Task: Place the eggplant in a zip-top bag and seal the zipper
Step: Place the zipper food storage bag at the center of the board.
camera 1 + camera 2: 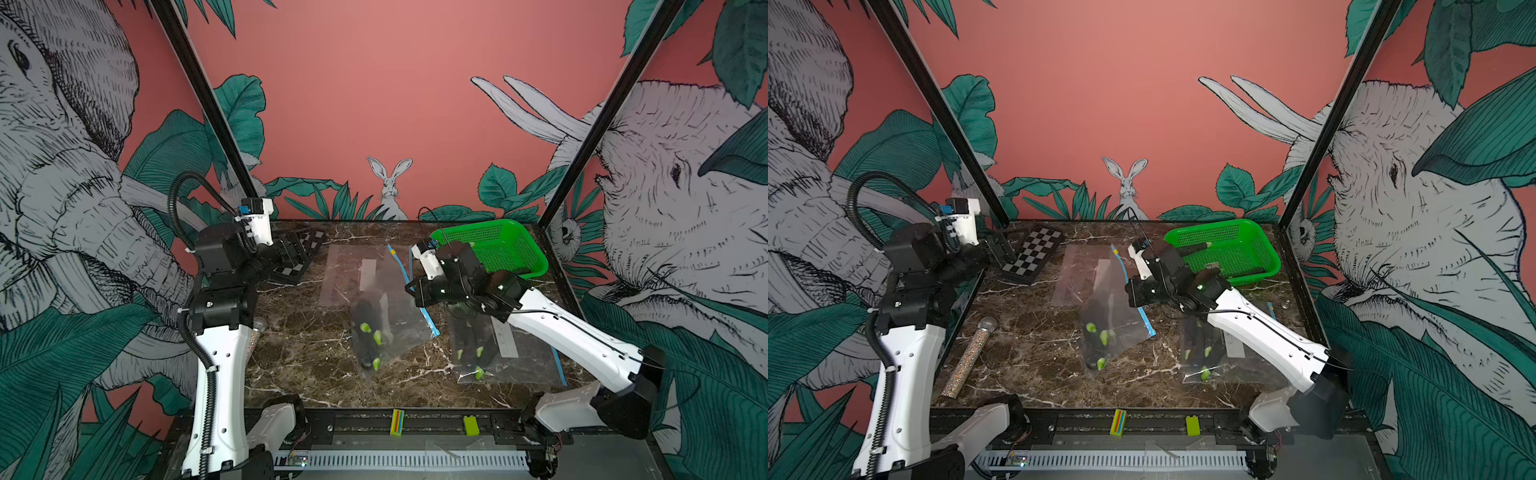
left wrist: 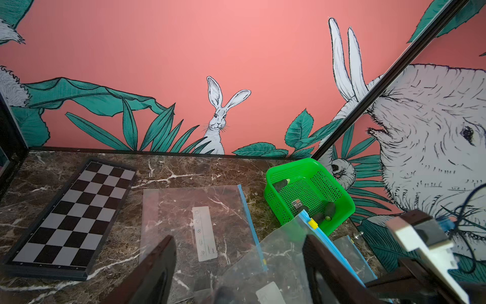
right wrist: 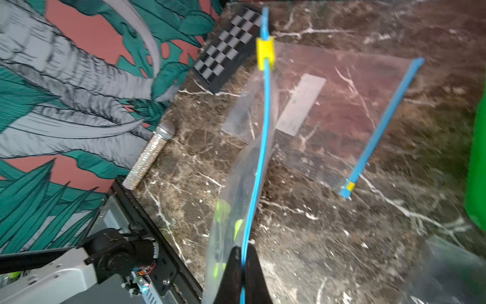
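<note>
Blue strip [image 3: 263,147]: my right pincer [image 3: 243,259] is clamped tight on it. It is the zipper edge of a clear bag [image 1: 399,316], running up from my jaws to a yellow slider [image 3: 265,54] at the far end.
Eggplant [image 1: 365,332]: inside that bag, dark with bright green stem ends, more than one showing, down at the lower end by the tabletop [image 1: 299,365].
Left pincer [image 2: 238,238]: jaws spread wide, gripping nothing, raised at the back left near the chessboard [image 1: 1034,253].
Writing: a white panel [image 2: 204,233] on the flat empty bag [image 2: 173,210] carries small marks I cannot read; a sticker [image 2: 297,204] in the green basket [image 1: 534,251] is just as illegible.
Edges: the empty bag lies flat beyond the held one, its zipper edge toward the basket; a second filled bag [image 1: 532,361] lies under my right arm.
Open room: bare marble between the glittery microphone [image 1: 969,357] and the held bag, and along the front edge.
</note>
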You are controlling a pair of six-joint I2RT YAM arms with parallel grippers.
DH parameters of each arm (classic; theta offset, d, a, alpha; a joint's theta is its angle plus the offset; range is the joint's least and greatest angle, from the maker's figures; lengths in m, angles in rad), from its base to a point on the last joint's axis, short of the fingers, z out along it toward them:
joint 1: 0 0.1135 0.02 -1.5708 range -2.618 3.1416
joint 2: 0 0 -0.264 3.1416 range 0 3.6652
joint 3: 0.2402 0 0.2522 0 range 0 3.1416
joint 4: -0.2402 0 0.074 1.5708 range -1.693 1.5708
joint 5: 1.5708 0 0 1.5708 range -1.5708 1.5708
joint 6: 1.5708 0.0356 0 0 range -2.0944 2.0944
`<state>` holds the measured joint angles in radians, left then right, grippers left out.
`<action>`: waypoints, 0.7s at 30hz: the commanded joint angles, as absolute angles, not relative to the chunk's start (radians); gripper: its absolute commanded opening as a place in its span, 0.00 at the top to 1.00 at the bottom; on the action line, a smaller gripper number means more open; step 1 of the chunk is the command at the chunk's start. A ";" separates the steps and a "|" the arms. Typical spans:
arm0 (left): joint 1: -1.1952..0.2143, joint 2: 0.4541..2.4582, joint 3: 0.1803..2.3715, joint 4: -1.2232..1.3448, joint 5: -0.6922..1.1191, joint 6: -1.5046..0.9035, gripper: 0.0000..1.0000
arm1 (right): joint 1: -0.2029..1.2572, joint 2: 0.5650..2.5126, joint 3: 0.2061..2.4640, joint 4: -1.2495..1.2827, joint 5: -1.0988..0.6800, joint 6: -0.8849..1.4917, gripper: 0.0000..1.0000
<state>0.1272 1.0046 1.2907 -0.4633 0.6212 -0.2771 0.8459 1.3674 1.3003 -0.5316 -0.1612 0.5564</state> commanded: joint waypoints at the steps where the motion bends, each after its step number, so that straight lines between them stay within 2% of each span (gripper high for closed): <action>1: 0.133 0.987 1.261 -0.434 0.636 -0.287 0.22 | 0.840 1.320 1.198 -0.493 -0.082 0.617 1.00; 7: 0.132 1.028 1.257 -0.423 0.680 -0.306 0.21 | 0.827 1.263 1.109 -0.553 0.006 0.607 1.00; 14: 0.099 1.027 1.221 -0.434 0.644 -0.281 0.18 | 0.766 1.150 0.952 -0.568 0.057 0.649 1.00; 16: 0.079 1.034 1.217 -0.442 0.625 -0.279 0.17 | 0.748 1.112 0.916 -0.585 0.079 0.659 0.90; 19: 0.024 1.046 1.205 -0.451 0.563 -0.274 0.15 | 0.718 1.046 0.900 -0.650 0.158 0.655 0.58; 21: -0.010 1.060 1.196 -0.453 0.533 -0.274 0.13 | 0.691 1.005 0.916 -0.682 0.192 0.634 0.45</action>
<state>0.0254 1.0500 1.2140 -0.4442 0.5907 -0.2829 0.7139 1.0595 0.8948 -0.6361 0.1036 0.6426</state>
